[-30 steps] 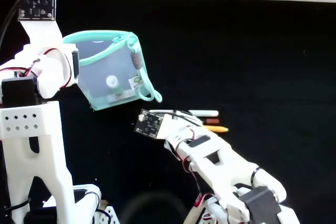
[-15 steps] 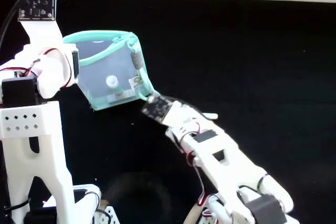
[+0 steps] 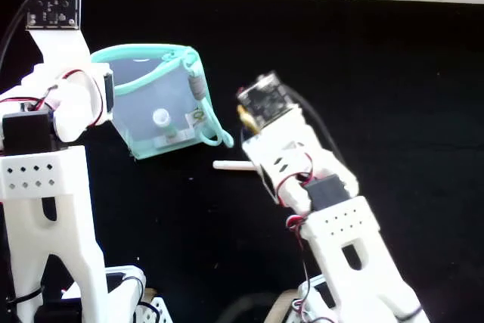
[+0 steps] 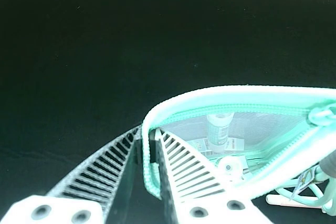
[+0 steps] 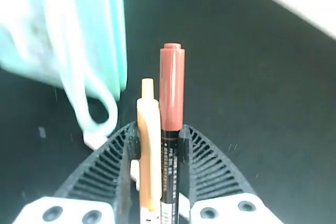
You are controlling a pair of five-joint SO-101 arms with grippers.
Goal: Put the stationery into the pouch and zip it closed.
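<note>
Right gripper (image 5: 157, 132) rose, clamping two pens (image 5: 172, 93). Left gripper (image 4: 150, 136) still pinched pouch (image 3: 155, 104); white pen (image 3: 231, 165) remained down.

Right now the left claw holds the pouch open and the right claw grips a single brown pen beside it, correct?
Not quite. The right claw grips two pens, not one: the brown pen and a yellow pen pressed alongside it, as the right wrist view shows. The left claw does hold the pouch open.
</note>
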